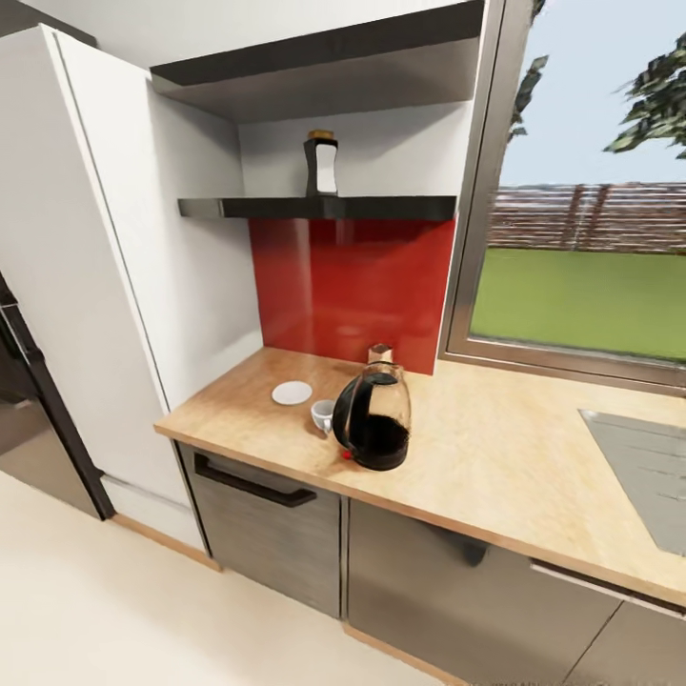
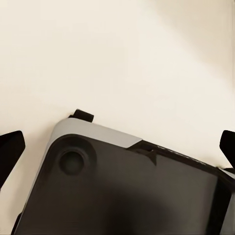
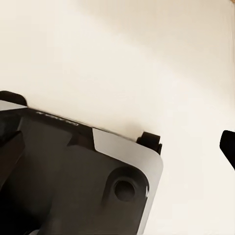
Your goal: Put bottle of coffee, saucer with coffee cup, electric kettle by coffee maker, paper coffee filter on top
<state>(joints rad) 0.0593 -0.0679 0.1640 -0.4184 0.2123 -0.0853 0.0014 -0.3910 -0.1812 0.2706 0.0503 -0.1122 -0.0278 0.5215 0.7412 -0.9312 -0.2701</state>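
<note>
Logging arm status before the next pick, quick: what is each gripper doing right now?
Left gripper: open, fingertips spread wide, holding nothing, hanging over the robot's base.
Right gripper: open, holding nothing, likewise above the base.

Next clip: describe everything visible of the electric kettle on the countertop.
The dome-shaped clear glass electric kettle stands upright on the light wood-grain countertop, near its front edge. It has a black base, a black handle on its left side and a small red switch low at the front. Its lower half looks dark. The small white coffee cup sits close beside the handle.
</note>
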